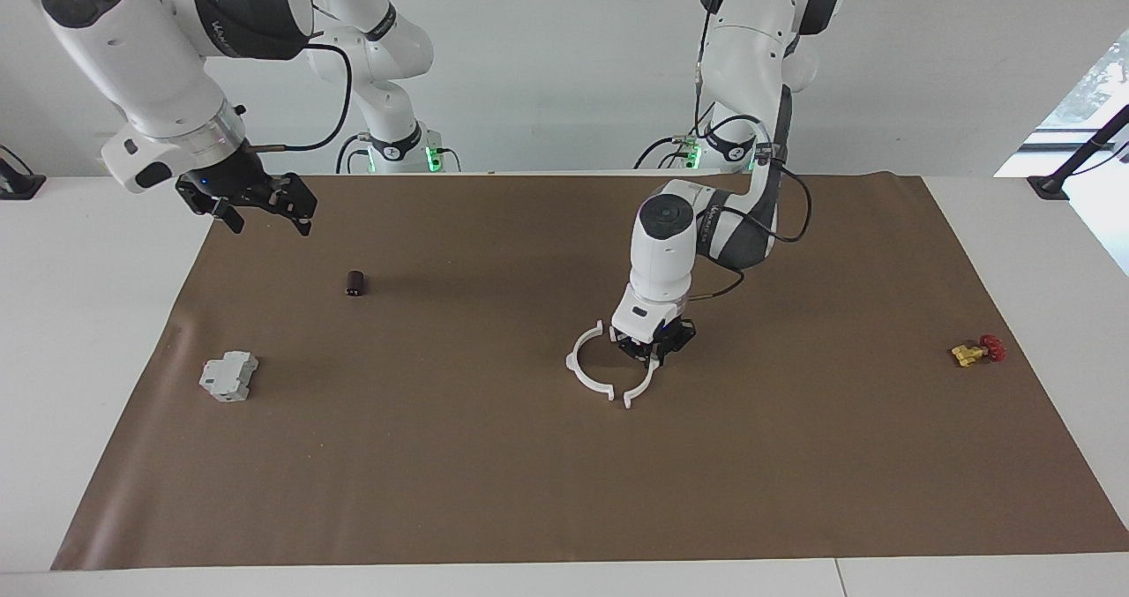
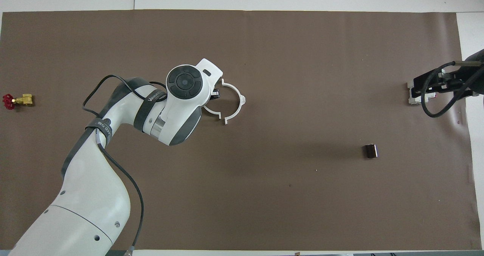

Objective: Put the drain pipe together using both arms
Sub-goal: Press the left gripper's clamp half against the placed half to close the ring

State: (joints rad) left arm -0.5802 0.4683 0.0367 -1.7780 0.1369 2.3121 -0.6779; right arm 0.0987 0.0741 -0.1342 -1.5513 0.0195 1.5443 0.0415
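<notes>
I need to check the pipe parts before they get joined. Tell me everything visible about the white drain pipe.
The drain pipe is two thin white half-rings, plastic by the look, with small tabs at their ends. They lie flat on the brown mat near the table's middle, facing each other as an almost closed ring, with gaps between the ends. The left gripper is down on one half, shut on it; the other half lies free.

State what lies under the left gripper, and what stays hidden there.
The left gripper is shut on one white half-ring, resting on the brown mat. The other half-ring lies beside it. The clamped stretch is covered.
</notes>
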